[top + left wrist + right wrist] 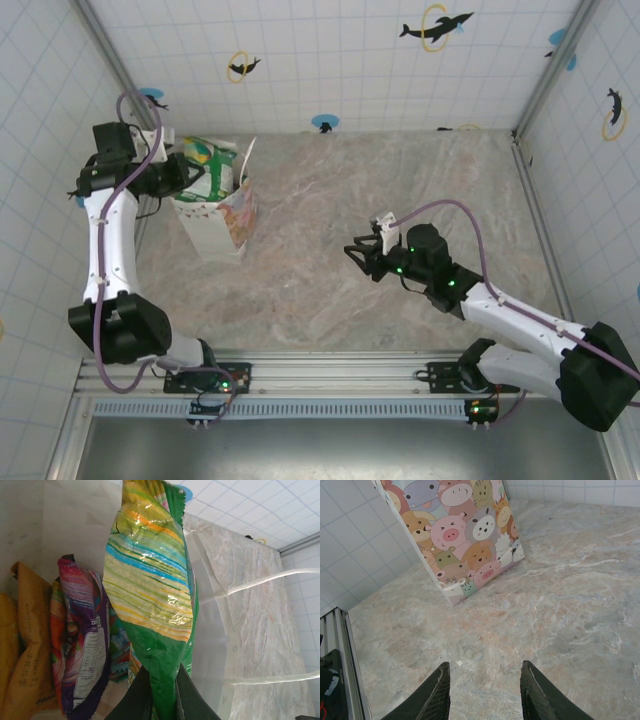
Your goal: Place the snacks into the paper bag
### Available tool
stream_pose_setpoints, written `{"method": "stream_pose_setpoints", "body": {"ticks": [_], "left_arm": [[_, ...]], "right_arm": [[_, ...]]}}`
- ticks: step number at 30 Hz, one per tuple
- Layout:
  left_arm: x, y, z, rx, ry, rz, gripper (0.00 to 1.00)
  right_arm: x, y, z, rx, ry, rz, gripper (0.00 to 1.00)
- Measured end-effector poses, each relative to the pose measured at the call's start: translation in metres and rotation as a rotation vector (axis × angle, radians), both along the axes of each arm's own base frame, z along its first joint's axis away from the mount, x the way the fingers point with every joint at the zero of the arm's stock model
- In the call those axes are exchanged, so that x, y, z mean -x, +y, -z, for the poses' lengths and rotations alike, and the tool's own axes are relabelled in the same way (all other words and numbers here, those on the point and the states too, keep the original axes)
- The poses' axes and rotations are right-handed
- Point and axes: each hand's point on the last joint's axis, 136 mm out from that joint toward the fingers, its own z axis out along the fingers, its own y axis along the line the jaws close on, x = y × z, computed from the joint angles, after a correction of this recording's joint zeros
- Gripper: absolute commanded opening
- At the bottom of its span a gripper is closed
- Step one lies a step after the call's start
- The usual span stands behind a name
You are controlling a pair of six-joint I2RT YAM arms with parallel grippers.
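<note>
Top external view has the paper bag (208,228) standing upright at the far left of the table (330,190), close by the tiled left wall, its mouth open upward. The left gripper (186,172) sits right at the bag's left rim, reaching in from the wall side. Look at that grasp: on the left wrist view the two dark fingers (137,695) are clenched on the near edge of a green striped packet (150,580), pinching the crinkled foil flat between them. The packet stretches away from the camera at the bag's mouth. To its left a purple packet (82,630) stands on end inside the bag, and an orange packet (27,645) stands just beside that, further left. Whether the held packet touches either of them cannot be told. Two white cord handles (260,582) run across on the right, past the bag's pale inner wall. Over to the right gripper (360,250), well apart from the bag and right of the table's middle: its jaws are released, fingers spread apart over the marbled table. Its own camera looks across to the bag's cartoon-animal side, standing at the top of that view, slightly left of the middle
</note>
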Motion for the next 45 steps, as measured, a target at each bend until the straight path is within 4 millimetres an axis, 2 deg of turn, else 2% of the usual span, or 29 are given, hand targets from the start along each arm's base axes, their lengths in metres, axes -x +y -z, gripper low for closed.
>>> {"method": "stream_pose_setpoints", "body": {"ticks": [3, 6, 12, 13, 15, 17, 22, 26, 30, 33, 35, 37, 42, 45], "left_arm": [[-0.001, 0.002, 0.005, -0.004, 0.02, -0.004, 0.05], [-0.013, 0.003, 0.011, 0.006, 0.04, 0.001, 0.06], [-0.029, 0.002, 0.028, 0.04, 0.085, 0.023, 0.13], [-0.03, 0.002, 0.03, 0.041, 0.09, 0.024, 0.2], [-0.033, 0.004, 0.032, 0.026, 0.091, 0.024, 0.48], [-0.035, 0.008, 0.031, -0.003, 0.089, 0.008, 0.53], [-0.043, 0.021, 0.009, -0.089, 0.014, -0.042, 0.6], [-0.037, 0.021, -0.026, -0.118, -0.118, -0.05, 0.61], [-0.011, -0.002, -0.064, -0.116, -0.272, 0.024, 0.64], [0.01, -0.033, -0.075, -0.132, -0.338, 0.134, 0.65], [0.02, -0.05, -0.071, -0.141, -0.347, 0.203, 0.65], [0.026, -0.058, -0.059, -0.154, -0.328, 0.251, 0.66], [0.04, -0.081, -0.001, -0.205, -0.207, 0.365, 0.67], [0.044, -0.095, 0.017, -0.255, -0.174, 0.421, 0.67]], "right_arm": [[0.001, 0.001, 0.0, 0.0, 0.003, -0.003, 0.4], [0.001, 0.002, 0.002, 0.001, 0.009, -0.004, 0.39], [0.003, 0.005, 0.006, 0.008, 0.02, -0.013, 0.4], [0.003, 0.005, 0.006, 0.008, 0.02, -0.012, 0.39], [0.004, 0.006, 0.006, 0.009, 0.02, -0.013, 0.39], [0.005, 0.008, 0.008, 0.015, 0.02, -0.021, 0.39], [0.004, 0.014, 0.004, 0.022, 0.007, -0.033, 0.39], [0.003, 0.015, 0.001, 0.018, -0.003, -0.036, 0.39], [0.003, 0.016, 0.003, 0.023, 0.001, -0.038, 0.39], [0.003, 0.017, 0.005, 0.027, 0.005, -0.039, 0.4], [0.003, 0.017, 0.005, 0.028, 0.006, -0.039, 0.4], [0.003, 0.017, 0.006, 0.029, 0.009, -0.04, 0.4], [0.004, 0.019, 0.008, 0.029, 0.014, -0.045, 0.4], [0.007, 0.023, 0.01, 0.03, 0.019, -0.055, 0.4]]}}
